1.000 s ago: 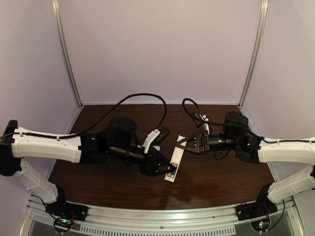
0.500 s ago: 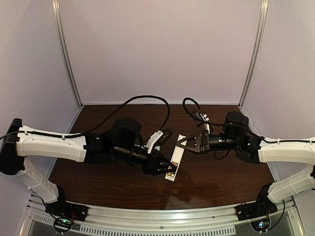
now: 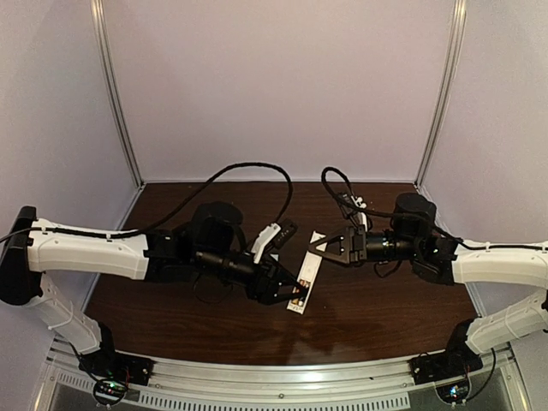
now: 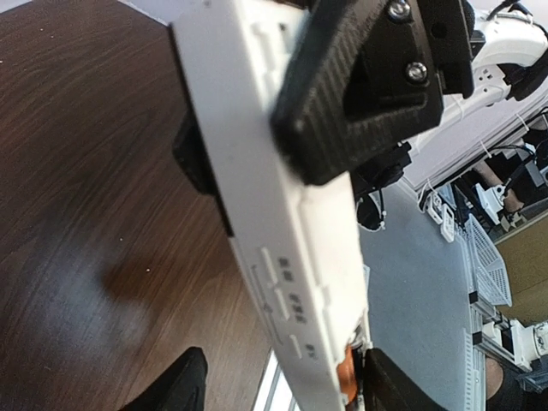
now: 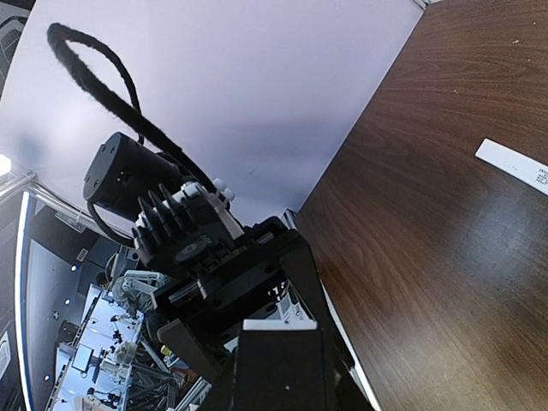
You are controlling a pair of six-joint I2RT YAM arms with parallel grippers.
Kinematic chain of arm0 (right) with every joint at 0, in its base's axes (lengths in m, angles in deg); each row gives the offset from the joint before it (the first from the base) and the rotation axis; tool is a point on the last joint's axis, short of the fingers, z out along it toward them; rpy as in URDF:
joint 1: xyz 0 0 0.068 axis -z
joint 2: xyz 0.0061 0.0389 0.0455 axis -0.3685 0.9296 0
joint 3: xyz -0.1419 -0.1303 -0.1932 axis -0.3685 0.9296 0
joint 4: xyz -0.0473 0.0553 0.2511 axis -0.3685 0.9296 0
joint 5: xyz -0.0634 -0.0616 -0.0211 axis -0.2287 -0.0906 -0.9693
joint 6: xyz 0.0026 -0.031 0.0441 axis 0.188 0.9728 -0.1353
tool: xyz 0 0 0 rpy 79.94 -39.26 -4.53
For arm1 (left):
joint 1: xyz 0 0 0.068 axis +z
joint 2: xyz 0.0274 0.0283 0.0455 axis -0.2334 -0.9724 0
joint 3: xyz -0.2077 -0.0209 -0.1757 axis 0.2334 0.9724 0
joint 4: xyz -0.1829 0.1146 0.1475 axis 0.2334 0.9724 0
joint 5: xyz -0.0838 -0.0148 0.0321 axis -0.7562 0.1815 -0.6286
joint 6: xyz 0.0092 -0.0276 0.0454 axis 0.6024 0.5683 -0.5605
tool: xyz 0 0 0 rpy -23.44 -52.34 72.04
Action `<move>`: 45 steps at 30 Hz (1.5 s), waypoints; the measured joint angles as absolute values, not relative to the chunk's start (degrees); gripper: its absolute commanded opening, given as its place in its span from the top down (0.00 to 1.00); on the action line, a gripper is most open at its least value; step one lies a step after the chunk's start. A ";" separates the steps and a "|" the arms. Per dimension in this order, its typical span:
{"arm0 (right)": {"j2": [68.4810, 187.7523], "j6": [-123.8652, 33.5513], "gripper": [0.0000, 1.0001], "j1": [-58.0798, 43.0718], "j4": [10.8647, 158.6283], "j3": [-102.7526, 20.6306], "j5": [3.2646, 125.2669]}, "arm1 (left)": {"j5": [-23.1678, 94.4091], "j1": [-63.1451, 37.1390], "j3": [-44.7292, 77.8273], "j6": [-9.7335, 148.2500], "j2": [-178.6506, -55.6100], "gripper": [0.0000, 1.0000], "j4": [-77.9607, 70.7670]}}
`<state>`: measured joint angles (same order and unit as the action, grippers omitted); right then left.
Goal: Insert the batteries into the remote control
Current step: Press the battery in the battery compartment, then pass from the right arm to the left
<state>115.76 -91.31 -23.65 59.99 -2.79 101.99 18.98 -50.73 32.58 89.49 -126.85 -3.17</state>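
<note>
The remote control (image 3: 306, 272), a slim white bar, is held off the table between both arms. My right gripper (image 3: 318, 250) is shut on its far end; its black finger (image 4: 360, 86) clamps the bar in the left wrist view. My left gripper (image 3: 294, 296) is at the near end, jaws open on either side of the bar (image 4: 282, 223). One fingertip (image 4: 398, 385) is against the orange battery (image 4: 347, 377), which sits in the end of the remote. The other finger (image 4: 175, 390) is apart from the bar. In the right wrist view only the remote's white end (image 5: 278, 324) shows. The black battery is hidden.
A short white piece with a dark end (image 3: 271, 238) is part of my left arm, just left of the remote. A flat white strip (image 5: 514, 163) lies on the wood in the right wrist view. Black cables arc over the back of the table.
The left gripper has opened wider at the remote's near end. The right gripper still holds the far end in nearly the same place.
</note>
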 measured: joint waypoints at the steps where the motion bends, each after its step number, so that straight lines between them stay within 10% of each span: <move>1: 115.50 -91.29 1.00 -23.48 60.18 -2.77 101.99 | 19.00 -50.38 32.78 89.16 -126.43 0.30 -3.10; 9: 110.93 -88.60 1.00 -17.73 66.35 -2.64 101.53 | 22.71 -43.30 32.99 80.79 -120.44 0.13 4.14; 21: 107.70 -86.70 1.00 -11.98 71.90 1.30 100.70 | 27.83 -35.61 29.58 68.07 -124.27 0.18 13.64; 45: 108.42 -94.31 0.99 -14.04 67.09 6.78 90.99 | 39.08 -53.16 6.61 80.73 -147.70 0.30 8.13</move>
